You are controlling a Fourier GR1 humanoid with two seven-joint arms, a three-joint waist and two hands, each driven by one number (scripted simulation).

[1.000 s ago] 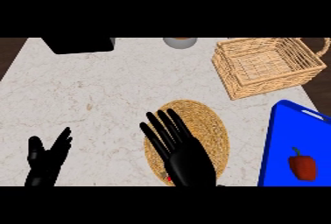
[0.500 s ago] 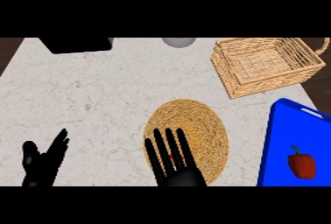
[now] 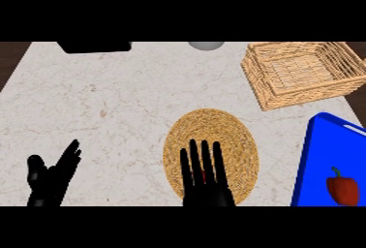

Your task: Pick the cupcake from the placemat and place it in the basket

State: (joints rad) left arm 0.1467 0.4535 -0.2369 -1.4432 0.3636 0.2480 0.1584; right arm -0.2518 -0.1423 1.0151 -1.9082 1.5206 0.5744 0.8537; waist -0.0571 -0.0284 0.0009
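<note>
Head view: grasp not yet made, basket empty.
The right hand point(image 3: 205, 180) lies spread, fingers straight, over the placemat point(image 3: 211, 151); a red speck between them may be the cupcake, otherwise hidden. The basket point(image 3: 304, 72) sits well apart on the bench point(image 3: 121, 101). The left hand point(image 3: 50, 177) rests open at lower left.

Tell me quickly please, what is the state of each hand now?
Left hand: open, holding nothing, resting at the lower left.
Right hand: open, fingers straight, over the placemat; nothing gripped.
</note>
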